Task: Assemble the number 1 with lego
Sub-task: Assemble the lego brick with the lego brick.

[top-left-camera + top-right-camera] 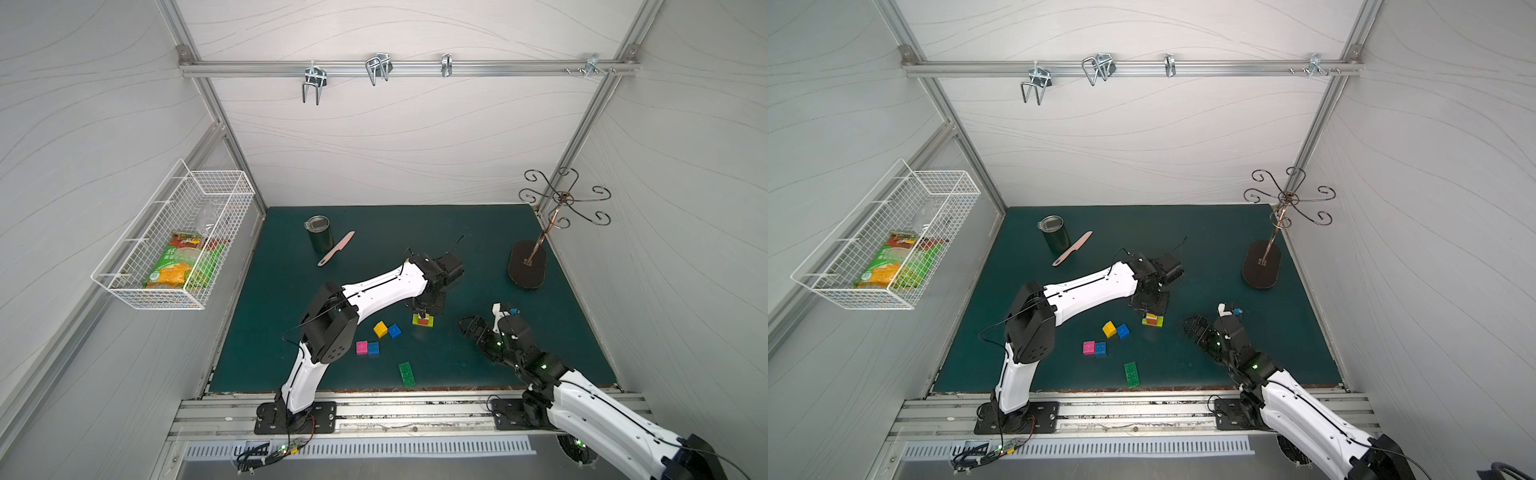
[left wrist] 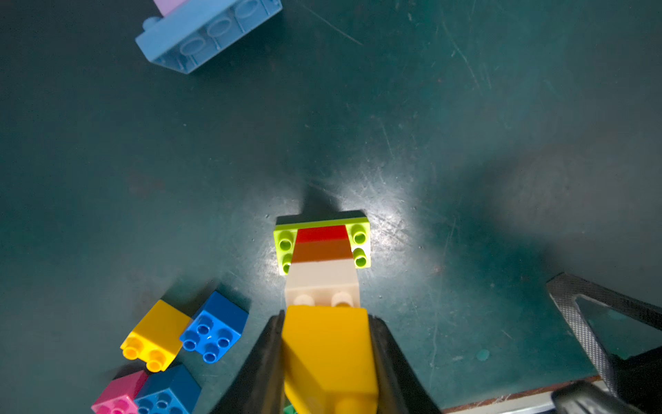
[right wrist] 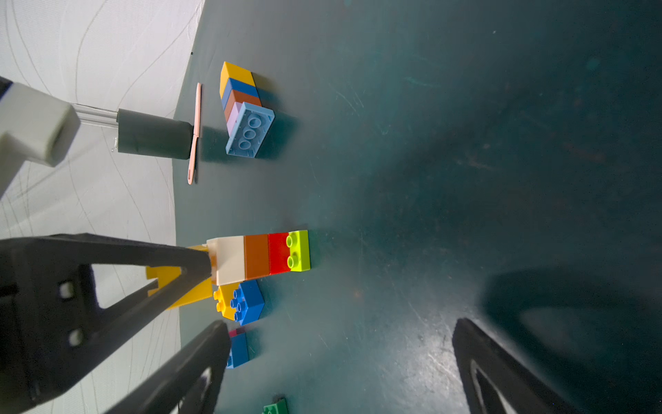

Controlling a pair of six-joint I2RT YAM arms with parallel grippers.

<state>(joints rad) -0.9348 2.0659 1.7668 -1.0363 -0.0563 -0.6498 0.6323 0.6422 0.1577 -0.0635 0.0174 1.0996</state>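
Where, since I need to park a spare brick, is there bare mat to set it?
Bare mat lies at the far edge between the pink knife and the hook stand's base, and along the left edge beside the left arm. Crowded: the near middle, loose bricks beside the stack under the left tool's yellow brick.

Your stock on view, counted:

- three yellow square plastic bricks [image 2: 154,333] [image 2: 327,355] [image 3: 238,73]
- three blue square plastic bricks [image 2: 215,331] [image 2: 168,392] [image 3: 243,87]
- two orange square plastic bricks [image 2: 322,251] [image 3: 243,100]
- one red square plastic brick [image 2: 320,234]
- one white square plastic brick [image 2: 322,277]
- one pink square plastic brick [image 2: 120,392]
- one lilac square plastic brick [image 3: 234,114]
- one light blue long plastic brick [image 2: 207,36]
- one green long plastic brick [image 1: 406,374]
- one lime long plastic brick [image 2: 360,243]

That gives you twelve square bricks and three long ones, fifteen in all.

You also have:

- one dark cylindrical metal tumbler [image 1: 320,237]
- one pink plastic knife [image 1: 336,248]
- one white wire basket [image 1: 166,299]
- one green-and-orange snack packet [image 1: 178,266]
- one dark metal stand with curled hooks [image 1: 527,266]
- four silver metal wall hooks [image 1: 311,85] [image 1: 377,68] [image 1: 446,64] [image 1: 592,66]
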